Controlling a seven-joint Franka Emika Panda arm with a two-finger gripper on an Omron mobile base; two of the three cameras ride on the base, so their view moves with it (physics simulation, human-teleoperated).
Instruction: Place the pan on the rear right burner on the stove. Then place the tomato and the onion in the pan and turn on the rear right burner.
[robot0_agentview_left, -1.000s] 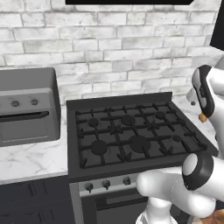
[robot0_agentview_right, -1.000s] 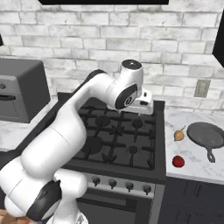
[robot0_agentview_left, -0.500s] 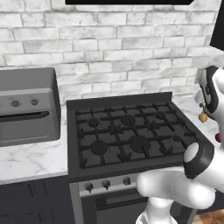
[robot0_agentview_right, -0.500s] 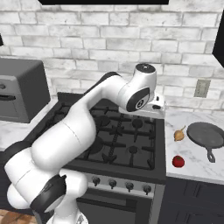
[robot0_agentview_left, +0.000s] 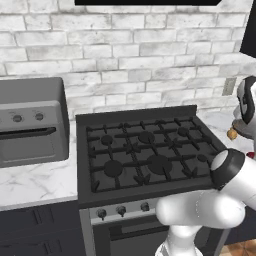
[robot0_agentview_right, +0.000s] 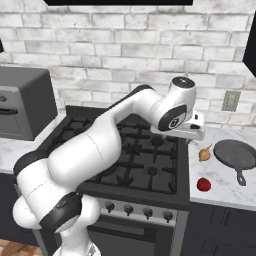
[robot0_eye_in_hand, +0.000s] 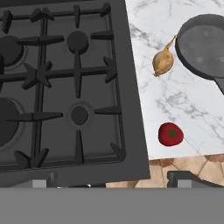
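1. One stove (robot0_agentview_right: 145, 160) is seen, black with cast-iron grates and a silver front panel; four round knobs are counted on that panel in the right base view.
2. One grey countertop oven (robot0_agentview_left: 31, 120) is set on the marble surface (robot0_agentview_left: 35, 182) left of the stove.
3. One white arm is stretched over the stove's right side, its hand raised above the seam between stove and right-hand surface (robot0_agentview_right: 225, 182). The fingers (robot0_eye_in_hand: 183, 179) are spread fully apart and nothing is held between them.
4. One pan (robot0_agentview_right: 235, 155) is lying flat on the right-hand surface, well apart from the stove, its handle pointed toward the front edge.
5. Six burners are counted in the left base view; the rear right burner (robot0_agentview_right: 157, 141) is bare, with nothing placed on its grate.
6. One onion (robot0_agentview_right: 205, 153) is lying on the surface between stove and pan, near the pan's rim; contact cannot be told.
7. One tomato (robot0_agentview_right: 203, 184) is resting nearer the front edge, apart from onion and pan.
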